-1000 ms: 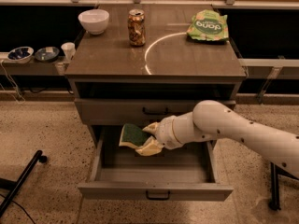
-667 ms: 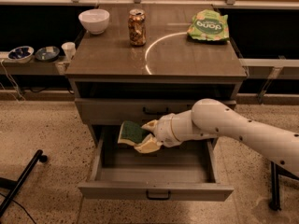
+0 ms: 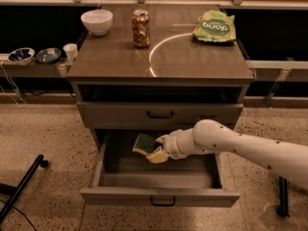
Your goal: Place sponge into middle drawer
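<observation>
Jaws of the gripper point(image 3: 158, 149) pinch the sponge point(image 3: 142, 142) inside the open middle drawer point(image 3: 159, 181), covering its near end.

Hand point(image 3: 155, 151) gripping sponge point(image 3: 142, 142), inside open middle drawer point(image 3: 120, 197); arm point(image 3: 240, 146) from right

The middle drawer point(image 3: 98, 166) stands pulled out and open from above and from the front, with bare grey floor to the left of and in front of the gripper point(image 3: 155, 150). The gripper sits in the drawer's rear half, clamped on the sponge point(image 3: 143, 142). The arm point(image 3: 240, 146) crosses over the right wall and blocks that side. The closed drawer front point(image 3: 120, 114) just above cuts the headroom at the back. The side walls and front panel bound the rest.
</observation>
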Tool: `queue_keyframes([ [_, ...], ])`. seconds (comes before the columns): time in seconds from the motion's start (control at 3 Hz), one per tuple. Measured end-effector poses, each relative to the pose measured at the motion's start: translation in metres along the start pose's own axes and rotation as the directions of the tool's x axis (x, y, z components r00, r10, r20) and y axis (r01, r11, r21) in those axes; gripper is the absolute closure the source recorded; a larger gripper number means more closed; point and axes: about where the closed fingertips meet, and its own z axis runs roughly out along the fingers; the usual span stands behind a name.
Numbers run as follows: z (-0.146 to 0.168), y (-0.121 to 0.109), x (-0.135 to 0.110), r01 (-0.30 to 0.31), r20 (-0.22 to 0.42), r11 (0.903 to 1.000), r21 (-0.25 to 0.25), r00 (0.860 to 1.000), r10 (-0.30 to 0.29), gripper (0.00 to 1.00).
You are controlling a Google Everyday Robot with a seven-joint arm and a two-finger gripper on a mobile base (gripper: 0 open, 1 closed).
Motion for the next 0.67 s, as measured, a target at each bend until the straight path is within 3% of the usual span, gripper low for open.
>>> queue_keyframes([
  [0.33,0.042,-0.026,0.051,-0.061,-0.026,0.9975,0.034,0.998,0.062,1.00],
  [0.67,0.075,-0.039,0.082,-0.064,-0.053,0.9969,0.045,0.996,0.066,0.81],
])
